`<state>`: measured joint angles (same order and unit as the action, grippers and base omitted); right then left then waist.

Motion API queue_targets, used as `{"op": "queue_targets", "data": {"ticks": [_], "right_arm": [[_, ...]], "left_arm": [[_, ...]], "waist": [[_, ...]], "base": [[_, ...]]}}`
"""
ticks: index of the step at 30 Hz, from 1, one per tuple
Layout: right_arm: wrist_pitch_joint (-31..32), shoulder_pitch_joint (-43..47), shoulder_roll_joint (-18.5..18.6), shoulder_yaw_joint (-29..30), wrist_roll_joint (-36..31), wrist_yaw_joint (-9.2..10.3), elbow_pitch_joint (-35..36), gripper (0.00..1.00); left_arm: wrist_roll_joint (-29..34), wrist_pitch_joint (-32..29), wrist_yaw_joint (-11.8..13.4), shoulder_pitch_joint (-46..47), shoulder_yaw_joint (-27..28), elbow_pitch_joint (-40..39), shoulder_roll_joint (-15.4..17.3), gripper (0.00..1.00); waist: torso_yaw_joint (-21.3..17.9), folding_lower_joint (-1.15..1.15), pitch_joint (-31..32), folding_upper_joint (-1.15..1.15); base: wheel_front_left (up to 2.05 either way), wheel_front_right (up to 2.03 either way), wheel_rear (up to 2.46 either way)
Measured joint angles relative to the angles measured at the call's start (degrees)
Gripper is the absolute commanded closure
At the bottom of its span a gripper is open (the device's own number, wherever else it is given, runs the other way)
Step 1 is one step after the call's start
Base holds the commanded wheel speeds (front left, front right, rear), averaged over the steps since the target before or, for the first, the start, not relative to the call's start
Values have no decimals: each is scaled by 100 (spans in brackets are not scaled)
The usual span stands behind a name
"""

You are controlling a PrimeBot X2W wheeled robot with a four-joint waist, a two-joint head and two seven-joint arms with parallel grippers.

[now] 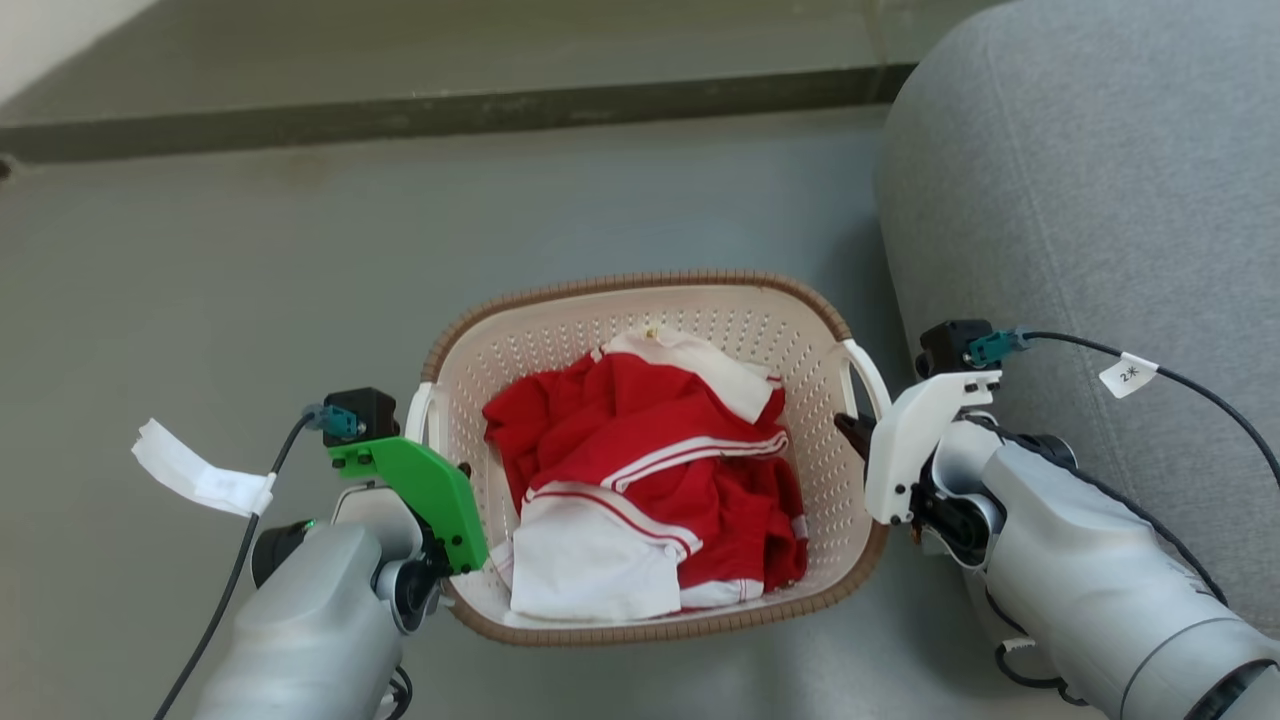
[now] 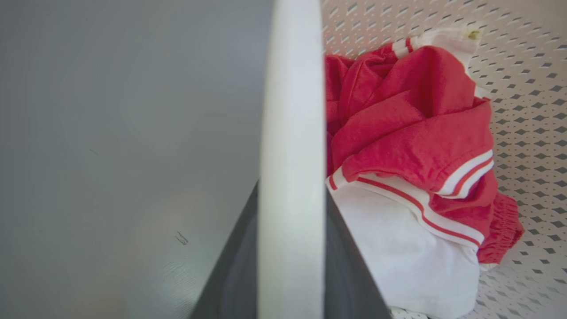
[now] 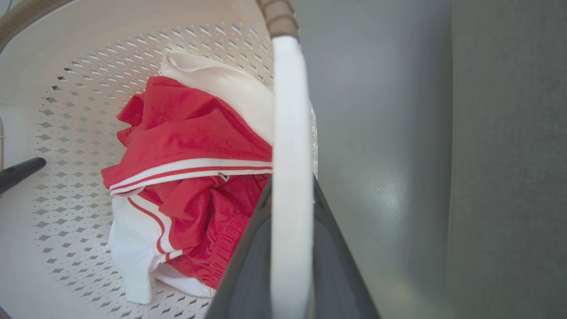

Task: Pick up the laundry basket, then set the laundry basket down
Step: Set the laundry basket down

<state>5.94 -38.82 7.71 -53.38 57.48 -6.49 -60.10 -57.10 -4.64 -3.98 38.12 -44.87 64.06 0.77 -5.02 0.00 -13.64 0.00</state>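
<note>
Both your grippers held the laundry basket (image 1: 640, 285) between them; your left gripper (image 2: 290, 266) pinched its left handle (image 2: 292, 110), your right gripper (image 3: 290, 266) its right handle (image 3: 288, 110); the basket was just beside the grey sofa (image 1: 1080, 200).

Laundry basket (image 1: 640, 282) w/ red clothes (image 1: 640, 440), grey sofa (image 1: 1080, 200) on rt

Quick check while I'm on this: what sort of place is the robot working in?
Probably a room in a home: a grey upholstered sofa at the right, a smooth grey floor, and the laundry basket holding red and white clothes.
</note>
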Motion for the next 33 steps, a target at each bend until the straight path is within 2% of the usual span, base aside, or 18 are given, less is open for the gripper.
{"op": "queue_targets", "data": {"ticks": [17,33], "right_arm": [[-832,-601,138,48,-12,-2,181,100],[-1256,-1175,187,67,-12,-2,191,100]], "left_arm": [[165,845,55,714,47,-8,-7,100],[236,1226,129,1378,75,26,-7,100]], "waist": [[32,0,-1370,0],[19,1,-2688,0]], "base": [[0,0,0],[0,0,0]]}}
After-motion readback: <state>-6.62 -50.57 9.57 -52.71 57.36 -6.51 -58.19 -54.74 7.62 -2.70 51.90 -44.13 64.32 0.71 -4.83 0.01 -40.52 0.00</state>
